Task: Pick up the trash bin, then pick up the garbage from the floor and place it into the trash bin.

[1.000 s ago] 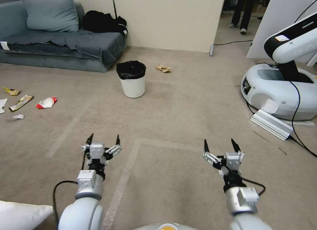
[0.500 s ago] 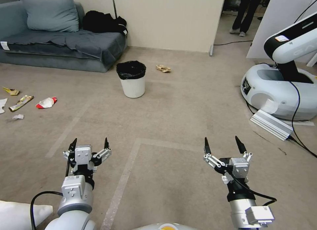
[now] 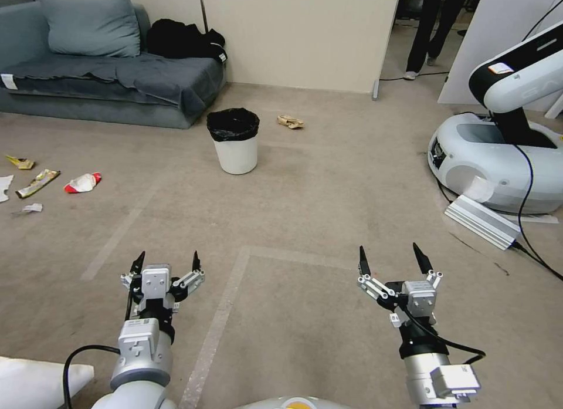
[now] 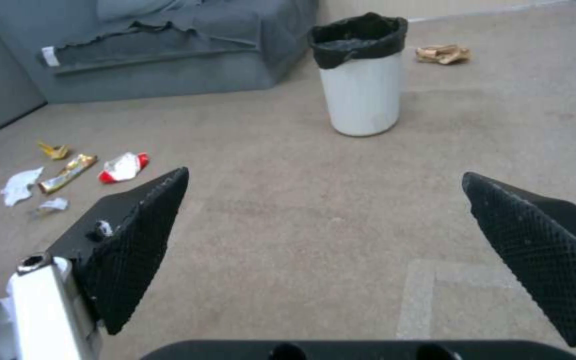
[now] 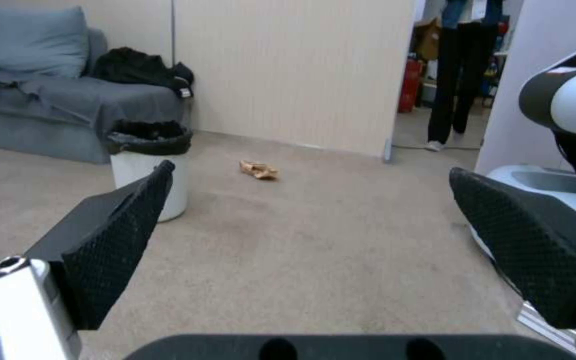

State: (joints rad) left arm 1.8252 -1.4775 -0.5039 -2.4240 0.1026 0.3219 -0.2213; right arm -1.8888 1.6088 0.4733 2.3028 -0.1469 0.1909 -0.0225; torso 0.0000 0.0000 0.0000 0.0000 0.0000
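The trash bin [image 3: 234, 141] [image 4: 361, 75] [image 5: 149, 162], white with a black bag over its rim, stands upright on the carpet in front of the sofa, well ahead of both arms. A tan crumpled paper [image 3: 291, 122] [image 4: 443, 53] [image 5: 258, 169] lies just beyond it. More garbage lies at the far left: a red-white wrapper [image 3: 82, 182] [image 4: 123, 166], a yellow wrapper [image 3: 37, 182] [image 4: 68, 172] and white scraps [image 3: 32, 208]. My left gripper [image 3: 167, 262] [image 4: 325, 222] and right gripper [image 3: 390, 259] [image 5: 311, 220] hover well above the near floor, both open and holding nothing.
A grey sofa [image 3: 111, 74] with a cushion and dark clothing lines the back left. Another white robot base [image 3: 498, 162] with cables and a ribbed metal piece [image 3: 482, 221] sits at the right. A white cushion [image 3: 35, 382] lies at my near left. Open carpet stretches toward the bin.
The left gripper drew back toward me from its farther position a second ago, then edged slightly right and back. The right gripper shifted a little. Both stay open; bin and litter are unmoved.
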